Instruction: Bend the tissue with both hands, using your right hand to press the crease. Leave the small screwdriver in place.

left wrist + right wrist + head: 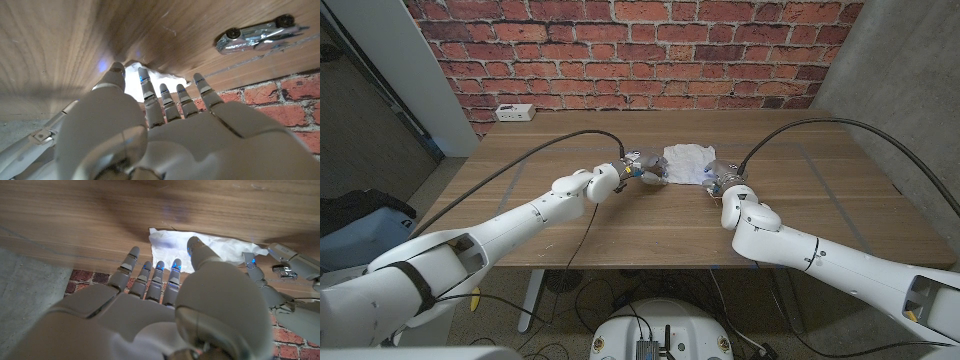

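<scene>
A crumpled white tissue (688, 160) lies on the wooden table (800, 215) past the middle. My left hand (638, 172) is at its left edge, fingers (150, 97) stretched toward the tissue (131, 80) and holding nothing. My right hand (721, 180) is at its right edge, fingers (156, 277) apart and reaching toward the tissue (222, 247); nothing is in its grasp. Whether the fingertips touch the paper I cannot tell. A small silver toy car (260, 36) lies on the table close to the left hand. I see no screwdriver.
A white socket strip (515, 112) sits at the table's back left corner, before the brick wall (650, 50). Black cables (545, 155) run over the table along both arms. Bare wood spreads to the right of the right hand.
</scene>
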### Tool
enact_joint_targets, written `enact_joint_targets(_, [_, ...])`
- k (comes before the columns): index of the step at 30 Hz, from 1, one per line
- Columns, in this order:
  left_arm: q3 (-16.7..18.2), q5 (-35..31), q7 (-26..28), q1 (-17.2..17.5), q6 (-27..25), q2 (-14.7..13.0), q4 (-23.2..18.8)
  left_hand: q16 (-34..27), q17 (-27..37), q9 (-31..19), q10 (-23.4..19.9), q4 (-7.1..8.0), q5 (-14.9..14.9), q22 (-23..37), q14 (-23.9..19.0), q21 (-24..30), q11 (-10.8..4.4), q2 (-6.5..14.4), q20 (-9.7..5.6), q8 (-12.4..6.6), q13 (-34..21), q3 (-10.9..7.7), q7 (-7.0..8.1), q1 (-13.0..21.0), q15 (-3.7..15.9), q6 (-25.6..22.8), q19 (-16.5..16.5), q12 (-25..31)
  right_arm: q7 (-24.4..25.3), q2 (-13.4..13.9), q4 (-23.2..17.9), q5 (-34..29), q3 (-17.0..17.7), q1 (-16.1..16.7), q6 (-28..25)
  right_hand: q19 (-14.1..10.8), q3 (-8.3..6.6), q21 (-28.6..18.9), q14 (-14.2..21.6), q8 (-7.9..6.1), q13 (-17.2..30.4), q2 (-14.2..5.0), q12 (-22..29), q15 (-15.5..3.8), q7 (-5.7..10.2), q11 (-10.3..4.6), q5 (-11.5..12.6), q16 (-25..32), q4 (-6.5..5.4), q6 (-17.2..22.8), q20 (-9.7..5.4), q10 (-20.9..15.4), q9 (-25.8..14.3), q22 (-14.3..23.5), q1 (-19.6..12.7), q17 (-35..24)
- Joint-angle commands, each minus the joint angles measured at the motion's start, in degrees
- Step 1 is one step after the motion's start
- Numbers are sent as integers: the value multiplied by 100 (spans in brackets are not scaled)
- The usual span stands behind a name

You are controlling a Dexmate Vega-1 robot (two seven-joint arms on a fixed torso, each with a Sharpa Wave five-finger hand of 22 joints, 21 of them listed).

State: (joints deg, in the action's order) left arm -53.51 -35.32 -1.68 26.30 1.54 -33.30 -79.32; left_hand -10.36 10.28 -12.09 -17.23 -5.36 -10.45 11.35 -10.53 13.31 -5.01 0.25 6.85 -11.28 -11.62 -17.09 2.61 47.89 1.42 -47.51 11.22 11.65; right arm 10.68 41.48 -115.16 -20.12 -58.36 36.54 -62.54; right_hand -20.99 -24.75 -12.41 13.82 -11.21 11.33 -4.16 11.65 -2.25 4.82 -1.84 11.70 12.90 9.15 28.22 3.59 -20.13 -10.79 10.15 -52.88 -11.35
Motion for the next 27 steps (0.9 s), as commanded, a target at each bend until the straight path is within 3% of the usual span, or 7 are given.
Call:
enact_joint_targets(1, [381, 407, -37, 176, 283, -309, -599, 21, 13, 42, 33, 3, -49, 9, 34, -26, -1, 5, -10, 27, -8, 37, 21, -76, 1, 55, -35, -16, 12, -68, 81, 6, 79, -32, 167, -29, 37, 15, -19, 0, 24, -28, -7, -214, -2, 18, -7, 1, -15, -9, -12, -25, -25, 19, -29, -18])
enact_joint_targets(4, [511, 468, 319, 290, 427, -283, -558, -7, 8, 43, -1, -31, -61, 8, -7, -22, -18, -30, 12, 24, -9, 52, 53, -62, -2, 74, -24, 6, 10, -69, 63, -7, 96, -22, 171, -33, 51, 15, -16, -1, 25, -33, -5, -216, -9, 26, -9, 3, -23, -8, -14, -30, -26, 19, -28, -21])
enact_joint_targets(6, [560, 478, 376, 312, 430, -277, -577, -45, 0, 43, -80, -110, -82, 6, -100, 3, -52, -81, 20, -5, -11, 59, 156, 11, 30, 47, 43, 43, 12, -72, 49, -35, 91, -20, 148, -40, 60, 13, -10, -2, 26, -36, -4, -213, -13, 10, -10, 7, -27, -4, -11, -30, -26, 19, -28, -22])
enact_joint_targets(11, [394, 165, -29, 95, 163, -216, -577, 1, -4, 38, 38, -208, -115, 5, 33, -15, -70, -165, 24, -20, -15, 88, 241, 105, -57, 70, 8, 4, 125, -67, -55, -32, 212, 110, 113, -43, 83, 14, -8, -4, 27, -38, -2, -210, -15, 24, -12, 8, -33, 1, -9, -36, -27, 19, -31, -25])
enact_joint_targets(14, [271, 90, -238, -41, 189, -143, -437, 26, -2, 37, 93, -212, -124, 5, 135, -36, -68, -188, 39, -49, -17, 112, 227, 93, -86, 10, -46, -10, 171, -40, -126, -31, 269, 178, 65, -44, 95, 15, 3, -4, 27, -36, -2, -210, -18, 26, -13, 13, -35, -1, -8, -35, -27, 19, -31, -26])
enact_joint_targets(27, [-198, -217, -687, -486, 341, 195, 123, 41, 1, 46, 208, -235, -157, 8, 329, -49, -64, -225, 14, -12, -21, 159, 463, 104, -86, 117, -87, -25, 300, 37, -301, -24, 371, 308, -65, -46, 146, 19, -8, -1, 29, -26, -3, -210, -23, 31, -14, 9, -42, -9, -9, -33, -27, 19, -33, -28])
